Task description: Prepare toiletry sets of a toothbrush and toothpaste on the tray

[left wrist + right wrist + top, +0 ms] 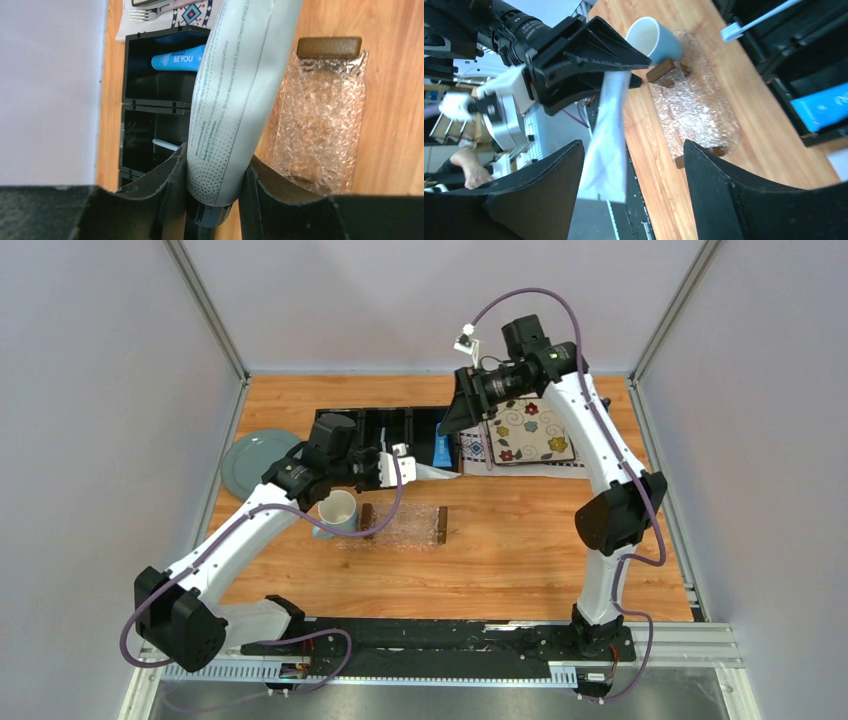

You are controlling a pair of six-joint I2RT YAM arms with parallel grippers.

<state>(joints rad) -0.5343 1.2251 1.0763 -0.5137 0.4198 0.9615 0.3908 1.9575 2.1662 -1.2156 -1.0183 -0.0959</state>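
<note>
my L gripper [215,172]: jaws clamped on toothpaste tube [235,100] nr cap.
my R gripper [633,147]: jaws wide, short of tube tail, no grip.
tray [329,46]: just beside tube, long axes approx parallel; L arm nearer.
toothbrush [754,20]: in organizer [150,90].

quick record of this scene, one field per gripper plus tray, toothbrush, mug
left gripper: shut on grey plastic toothpaste tube, near its cap
right gripper: open, apart from the tube's flat end
clear textured tray with brown wooden end bars: nothing in it
slim white toothbrush: lying in black compartment organizer
pale blue mug: next to one end bar of tray
</note>
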